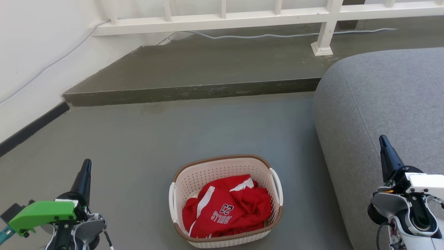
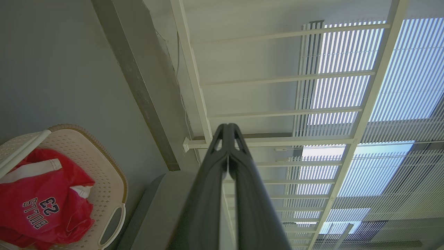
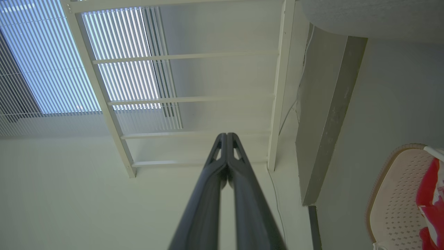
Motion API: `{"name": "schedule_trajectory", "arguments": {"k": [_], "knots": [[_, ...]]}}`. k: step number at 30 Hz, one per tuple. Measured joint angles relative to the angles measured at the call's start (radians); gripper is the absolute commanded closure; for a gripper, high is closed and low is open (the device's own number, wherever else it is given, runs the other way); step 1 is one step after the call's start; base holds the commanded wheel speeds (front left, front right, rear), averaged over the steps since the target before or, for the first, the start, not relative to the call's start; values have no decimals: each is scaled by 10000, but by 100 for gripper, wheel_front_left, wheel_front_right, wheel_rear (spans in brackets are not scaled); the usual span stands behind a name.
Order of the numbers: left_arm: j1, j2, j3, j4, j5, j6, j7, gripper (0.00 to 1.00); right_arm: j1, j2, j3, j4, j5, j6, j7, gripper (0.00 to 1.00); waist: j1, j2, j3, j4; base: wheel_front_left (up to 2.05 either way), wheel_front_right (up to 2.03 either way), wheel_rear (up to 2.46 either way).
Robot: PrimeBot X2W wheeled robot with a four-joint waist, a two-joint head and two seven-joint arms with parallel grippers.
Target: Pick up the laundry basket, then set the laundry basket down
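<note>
Flanking the laundry basket (image 1: 218, 172), left tool (image 1: 86, 164) and right tool (image 1: 383, 139) each stand pinched together, empty.

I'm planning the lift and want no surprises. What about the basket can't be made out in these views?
Head view: the floor of the laundry basket, and anything under the red jersey, is hidden by that jersey.
Left wrist view: the basket is cut off by the left and bottom edges.
Right wrist view: most of the basket lies past the right and bottom edges.
</note>
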Motion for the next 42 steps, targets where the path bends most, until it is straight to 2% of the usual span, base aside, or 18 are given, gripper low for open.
{"name": "schedule_trajectory", "arguments": {"k": [42], "knots": [[1,-2,-8,-21,0,0,-2,100,0,2,-2,-27,0,0,0,100,0,0,1,0,0,0,0]]}}
